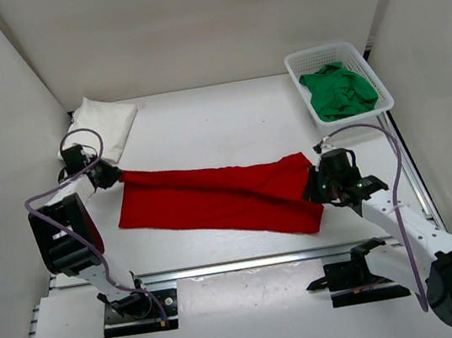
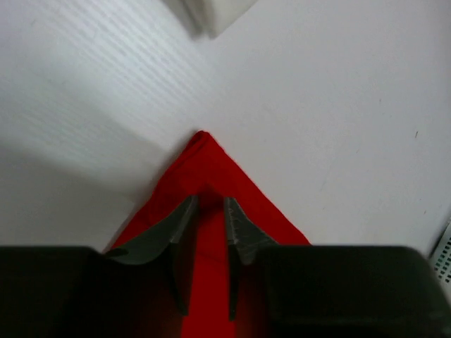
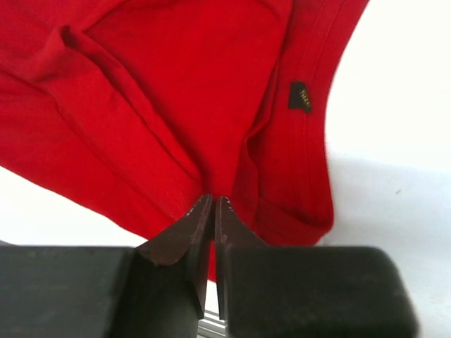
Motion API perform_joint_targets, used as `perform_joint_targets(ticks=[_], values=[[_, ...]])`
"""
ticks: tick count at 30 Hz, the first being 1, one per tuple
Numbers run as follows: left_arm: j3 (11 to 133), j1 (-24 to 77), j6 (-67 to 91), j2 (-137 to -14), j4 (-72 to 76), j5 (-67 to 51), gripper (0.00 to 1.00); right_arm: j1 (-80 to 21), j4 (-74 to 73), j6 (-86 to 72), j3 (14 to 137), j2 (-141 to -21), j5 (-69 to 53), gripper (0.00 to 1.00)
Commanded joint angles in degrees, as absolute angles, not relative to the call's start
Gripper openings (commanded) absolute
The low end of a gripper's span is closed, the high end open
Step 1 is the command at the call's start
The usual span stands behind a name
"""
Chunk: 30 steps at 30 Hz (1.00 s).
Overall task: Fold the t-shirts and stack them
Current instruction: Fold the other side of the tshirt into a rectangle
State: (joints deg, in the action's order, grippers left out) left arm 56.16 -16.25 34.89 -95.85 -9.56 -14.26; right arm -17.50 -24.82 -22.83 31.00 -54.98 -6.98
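The red t-shirt [image 2: 211, 165] ends in a pointed corner on the white table [image 2: 338, 105]. Just behind this corner the left gripper [image 2: 209, 211] stands over the cloth, jaws a little apart, red showing between them.

The red t-shirt [image 1: 222, 199] is a plain bright red, unpatterned, its hem stitching the same red; its neck label [image 3: 300, 96] is black with small gold lettering; the white t-shirt [image 1: 100, 124] is plain white; the green t-shirt [image 1: 338, 91] is a solid mid green; the basket [image 1: 319, 50] is white, its walls a lattice of small openings; the surface [image 1: 228, 126] is plain white; the left fingers [image 2: 169, 229] are dark grey, the right fingers [image 3: 183, 232] near black; the right arm [image 1: 405, 227] is white with black joints, its cable [image 1: 396, 165] pale purple.
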Motion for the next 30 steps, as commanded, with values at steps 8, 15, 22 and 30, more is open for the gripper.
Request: perform_joint_targets(ticks=[8, 15, 22, 30], values=[[50.45, -16.45, 41.93, -84.38, -0.7, -16.62, 0.39, -19.07, -23.9, -25.23, 30.93, -51.85, -6.15, 0.28], [46.95, 1.65, 43.68, -83.58, 5.17, -12.23, 0.37, -23.54, -11.81, -22.51, 37.52, -66.14, -9.76, 0.0], [40.36, 4.23, 46.58, -90.97, 9.93, -15.64, 0.3, -24.96, -2.38, -19.43, 47.98, -84.36, -10.73, 0.23], [34.54, 0.09, 45.09, -86.23, 9.05, -15.03, 0.27, -27.77, -2.72, -19.6, 51.24, -92.72, -12.39, 0.25]])
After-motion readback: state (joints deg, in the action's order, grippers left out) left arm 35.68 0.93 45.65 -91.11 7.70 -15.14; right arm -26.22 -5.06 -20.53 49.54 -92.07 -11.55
